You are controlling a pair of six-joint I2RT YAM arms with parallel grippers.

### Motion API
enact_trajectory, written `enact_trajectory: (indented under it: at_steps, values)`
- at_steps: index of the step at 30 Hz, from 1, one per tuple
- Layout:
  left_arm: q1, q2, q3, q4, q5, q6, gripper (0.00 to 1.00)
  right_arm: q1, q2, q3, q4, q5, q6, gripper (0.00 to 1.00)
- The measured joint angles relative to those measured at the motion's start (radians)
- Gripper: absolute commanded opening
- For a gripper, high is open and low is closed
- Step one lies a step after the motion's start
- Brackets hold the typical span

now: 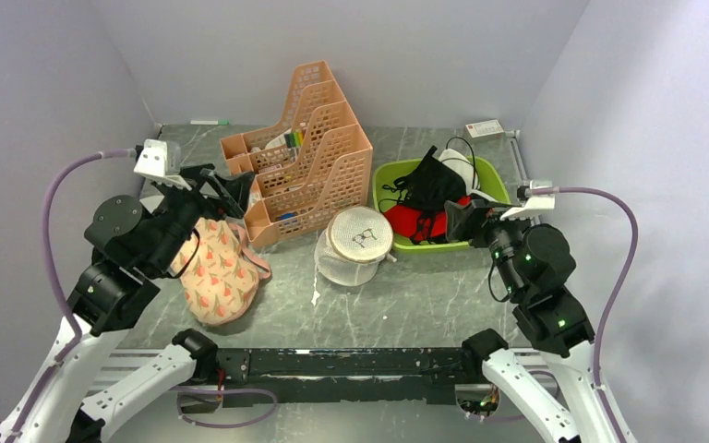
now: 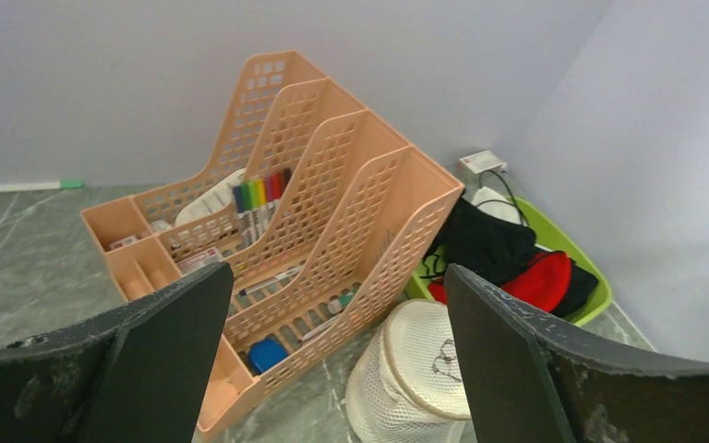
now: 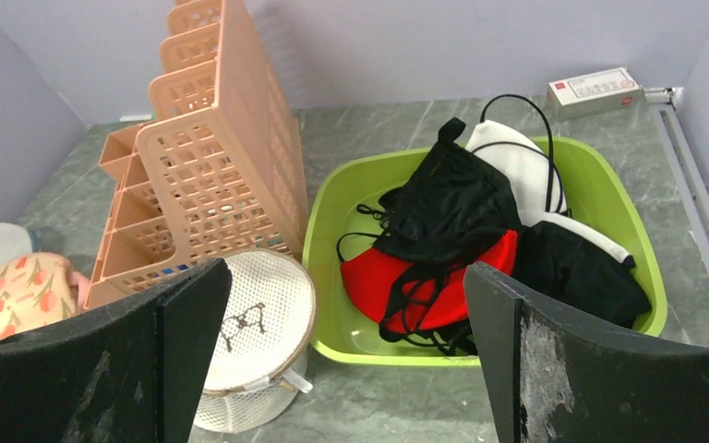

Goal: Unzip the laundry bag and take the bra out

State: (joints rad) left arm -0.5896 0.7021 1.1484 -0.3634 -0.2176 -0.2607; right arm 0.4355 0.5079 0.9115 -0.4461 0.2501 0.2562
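Weighing which arm should go in first, I found the laundry bag point(image 1: 354, 242) sitting on the table point(image 1: 443, 295) between my two pincers, just in front of the peach organiser point(image 1: 309, 175) and just beside the green tub point(image 1: 422, 245) that held black garments point(image 1: 429, 185) and a red garment point(image 1: 415, 221). My left pincer point(image 1: 226, 189) hung wide open and empty above the floral pouch point(image 1: 217, 277), and the bag lay ahead of it and off to its right, low in that wrist's view. My right pincer point(image 1: 466, 220) was likewise spread wide with nothing in it, by the tub's near edge. From there the bag lay down and to its left, and I judged this the nearer arm. The drum sat with its icon face turned up and tipped a little, so its short axis ran roughly upward and the mesh wall circled the side. A small white tab stuck out of that wall on the right arm's side, but I could not tell whether it was the zip pull. The bra showed nowhere, and I took it to be inside the closed bag.
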Motion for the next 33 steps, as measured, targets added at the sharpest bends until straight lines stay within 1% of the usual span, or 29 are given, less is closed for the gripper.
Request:
enact_trajectory:
  at_steps: [7,13,17,22,25,27,30,33]
  values:
    - [0.131,0.054,0.0,-0.056,0.081,-0.035,0.95,-0.066,0.051,0.0,0.0,-0.033,0.027,1.0]
    - [0.214,0.127,0.0,-0.127,0.196,-0.079,0.94,-0.111,0.055,-0.006,0.002,-0.065,0.051,1.0]
    - [0.246,0.186,-0.008,-0.172,0.288,-0.111,0.94,-0.13,0.039,-0.023,0.006,-0.097,0.058,1.0]
    - [0.26,0.218,-0.069,-0.196,0.418,-0.164,0.94,-0.144,0.014,-0.051,0.016,-0.139,0.062,1.0]
    - [0.236,0.218,-0.142,-0.172,0.495,-0.216,0.94,-0.149,-0.001,-0.078,0.024,-0.171,0.066,1.0]
    - [0.195,0.225,-0.189,-0.15,0.526,-0.249,0.94,-0.149,-0.008,-0.095,0.03,-0.193,0.069,1.0]
    - [0.089,0.265,-0.226,-0.123,0.542,-0.285,0.94,-0.152,-0.014,-0.117,0.034,-0.233,0.075,1.0]
    - [-0.045,0.335,-0.222,-0.096,0.517,-0.294,0.94,-0.154,-0.024,-0.142,0.039,-0.283,0.084,1.0]
